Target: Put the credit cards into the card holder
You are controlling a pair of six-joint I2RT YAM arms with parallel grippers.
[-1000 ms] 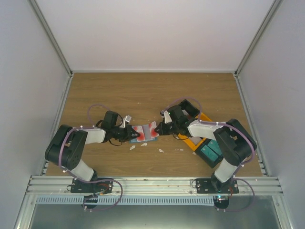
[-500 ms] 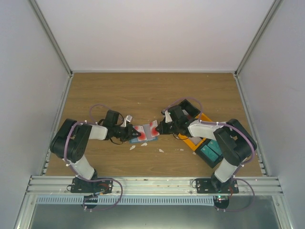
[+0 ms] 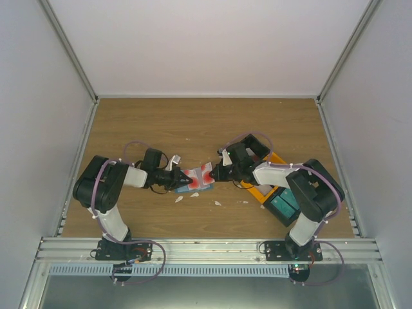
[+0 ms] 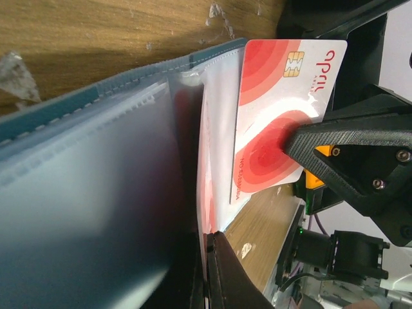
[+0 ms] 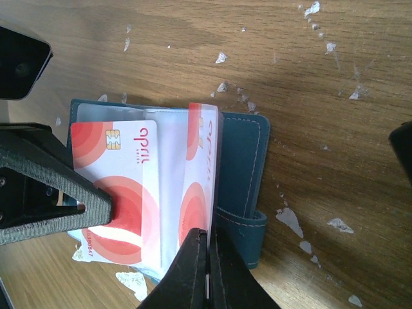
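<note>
The teal card holder (image 3: 201, 188) lies open on the wooden table, its clear plastic sleeves showing in the left wrist view (image 4: 96, 96) and its cover in the right wrist view (image 5: 241, 161). My left gripper (image 3: 181, 181) (image 4: 211, 235) is shut on the left edge of one white-and-red credit card (image 5: 122, 193). My right gripper (image 3: 215, 174) (image 5: 207, 235) is shut on a second credit card (image 5: 198, 206) (image 4: 283, 116) that stands against the sleeves beside the cover. Both cards overlap the holder. I cannot tell how deep either sits in a sleeve.
An orange bin (image 3: 265, 190), a teal bin (image 3: 283, 205) and a black bin (image 3: 259, 145) sit under and beside the right arm. White scraps (image 3: 193, 195) lie just in front of the holder, more on the wood (image 5: 335, 224). White walls enclose the table.
The left arm's elbow has swung up and to the right while its gripper stayed at the holder. The cards and the right arm have hardly moved.
</note>
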